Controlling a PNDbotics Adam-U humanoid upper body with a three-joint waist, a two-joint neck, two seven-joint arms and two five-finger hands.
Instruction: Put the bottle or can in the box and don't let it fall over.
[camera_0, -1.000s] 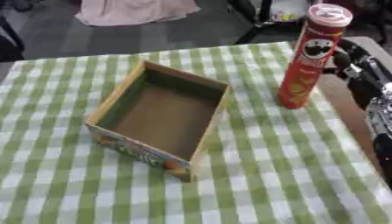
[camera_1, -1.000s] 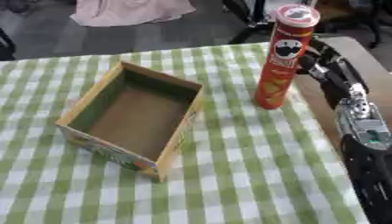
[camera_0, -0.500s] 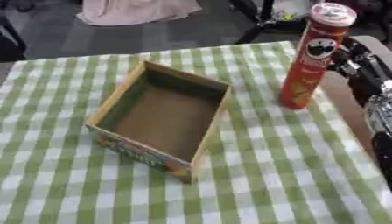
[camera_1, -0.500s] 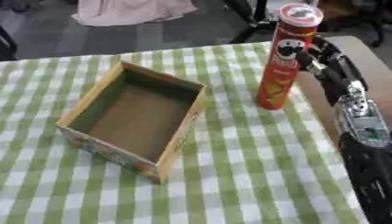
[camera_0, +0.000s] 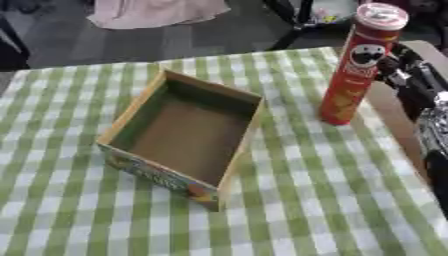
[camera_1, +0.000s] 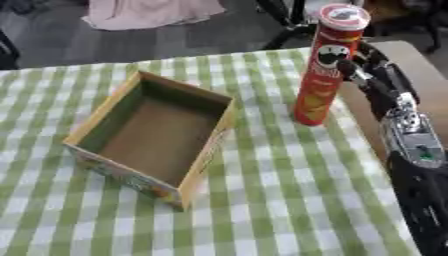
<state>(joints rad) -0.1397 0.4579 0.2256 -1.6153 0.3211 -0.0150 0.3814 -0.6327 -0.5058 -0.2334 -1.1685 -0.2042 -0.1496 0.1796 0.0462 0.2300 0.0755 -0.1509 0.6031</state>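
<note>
one tall red can (camera_1: 325, 65) stands upright just left of our right hand (camera_1: 372, 75), whose fingers look relaxed and not yet wrapped round it. we should grasp it mid-height, stay vertical, then lower it into the empty box (camera_1: 153, 135) further left.

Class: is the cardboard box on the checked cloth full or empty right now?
Empty. The cardboard box shows only its bare brown floor; the red can stands upright outside it.

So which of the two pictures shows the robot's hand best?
The right eye view: the right hand and much of its arm show beside the red can. The left eye view cuts more of the arm off at the frame's edge.
</note>
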